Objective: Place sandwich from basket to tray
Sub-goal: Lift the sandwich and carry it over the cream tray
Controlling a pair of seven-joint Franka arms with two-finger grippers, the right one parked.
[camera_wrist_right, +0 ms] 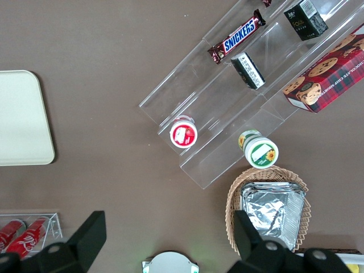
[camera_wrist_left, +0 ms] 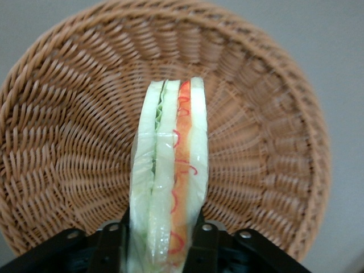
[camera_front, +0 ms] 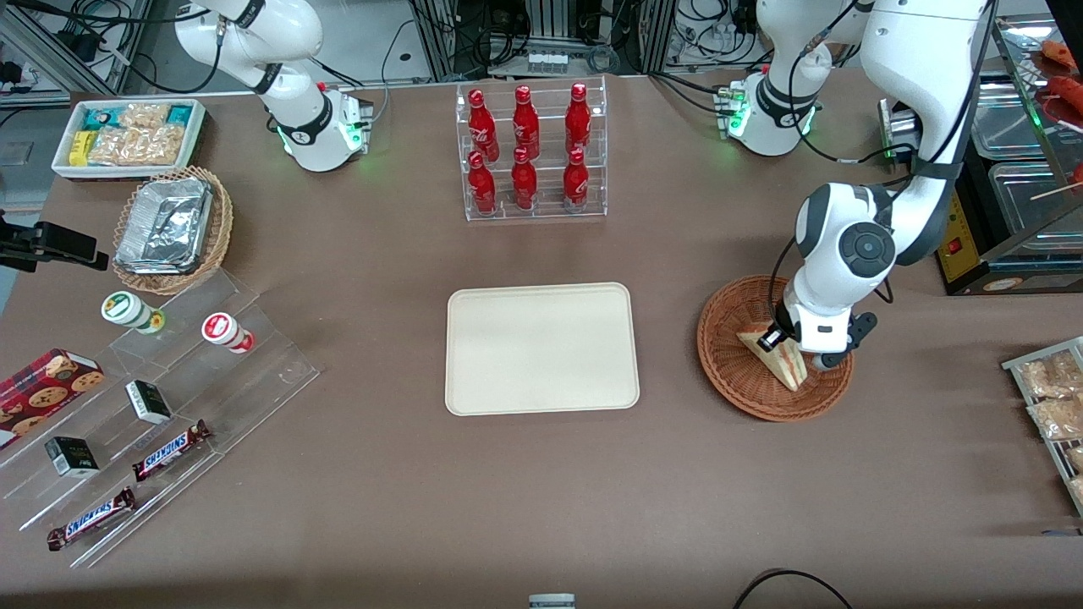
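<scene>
the sandwich (camera_wrist_left: 169, 187) stands on edge inside the basket (camera_front: 734, 338), its red-orange and green filling layers facing the wrist camera and its pale bread on either side. the gripper (camera_front: 791, 348) is down in the basket with its two black fingers (camera_wrist_left: 206, 244) pressed against the bread on both sides, closed around the wedge. the basket sits on the brown table (camera_front: 541, 507) toward the working arm's end, just beside the tray (camera_front: 541, 348), which lies flat mid-table. a clear rack of red bottles (camera_front: 530, 148) stands farther from the front camera than the tray.
</scene>
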